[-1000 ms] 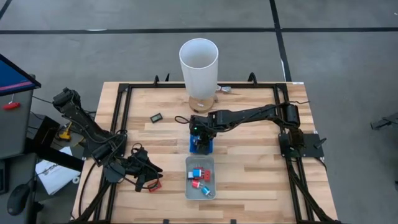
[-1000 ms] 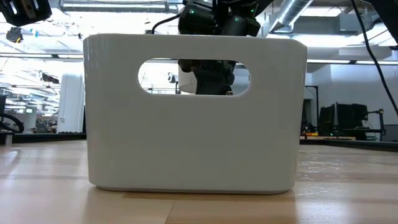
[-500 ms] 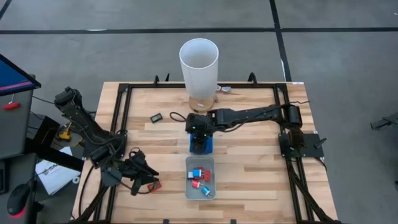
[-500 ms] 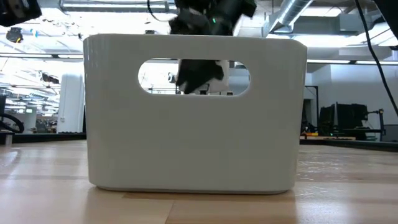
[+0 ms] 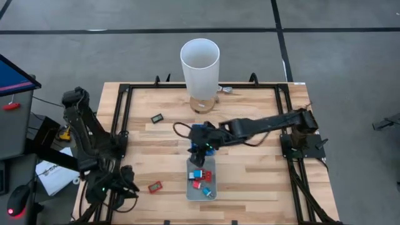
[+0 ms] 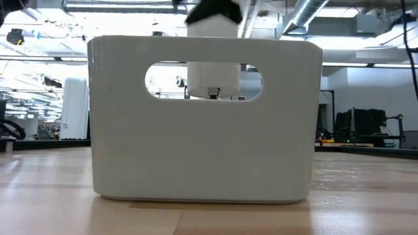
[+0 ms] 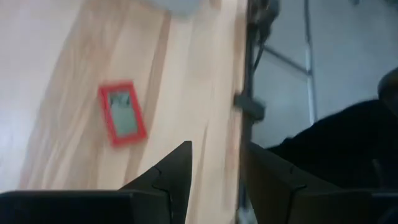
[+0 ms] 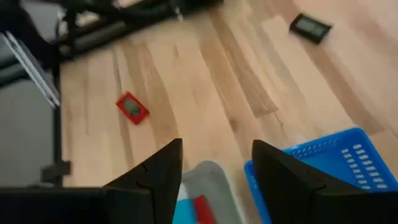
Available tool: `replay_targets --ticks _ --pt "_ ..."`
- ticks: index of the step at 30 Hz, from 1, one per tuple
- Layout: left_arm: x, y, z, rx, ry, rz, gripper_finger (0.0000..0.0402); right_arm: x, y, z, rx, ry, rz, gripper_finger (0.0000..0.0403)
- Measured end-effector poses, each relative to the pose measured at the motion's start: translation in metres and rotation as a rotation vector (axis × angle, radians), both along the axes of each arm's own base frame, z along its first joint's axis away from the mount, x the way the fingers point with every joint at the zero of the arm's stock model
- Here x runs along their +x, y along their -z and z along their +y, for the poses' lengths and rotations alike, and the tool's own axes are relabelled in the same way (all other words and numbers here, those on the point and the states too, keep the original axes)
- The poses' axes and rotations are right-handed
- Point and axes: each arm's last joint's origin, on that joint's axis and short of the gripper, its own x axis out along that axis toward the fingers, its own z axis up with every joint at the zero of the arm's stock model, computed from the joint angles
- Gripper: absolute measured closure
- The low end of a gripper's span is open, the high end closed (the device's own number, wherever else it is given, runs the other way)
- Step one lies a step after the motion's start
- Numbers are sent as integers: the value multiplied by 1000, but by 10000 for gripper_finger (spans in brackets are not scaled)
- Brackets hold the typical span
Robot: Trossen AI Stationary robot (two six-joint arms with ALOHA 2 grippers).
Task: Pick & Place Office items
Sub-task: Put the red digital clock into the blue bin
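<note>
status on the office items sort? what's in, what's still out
Done: a few red and blue pieces lie in the grey tray.

In hand: nothing visible. The right gripper hovers open and empty over the trays, by the blue tray; the left gripper, also open and empty, is at the table's near left edge.

Left: the red piece and black piece lie loose on the table.

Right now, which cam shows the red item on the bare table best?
Left wrist view: the red item fills the frame most, its light face visible. High view and right wrist view show it small. Low view: hidden behind the grey tray.
</note>
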Motion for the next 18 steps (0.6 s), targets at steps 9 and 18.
replay_targets --ticks 9,18 --pt "-6 53 -28 155 22 180 266 -50 -40 56 4 171 -123 217" --pt "15 83 -29 255 -69 225 161 -89 -52 90 37 305 -183 217"
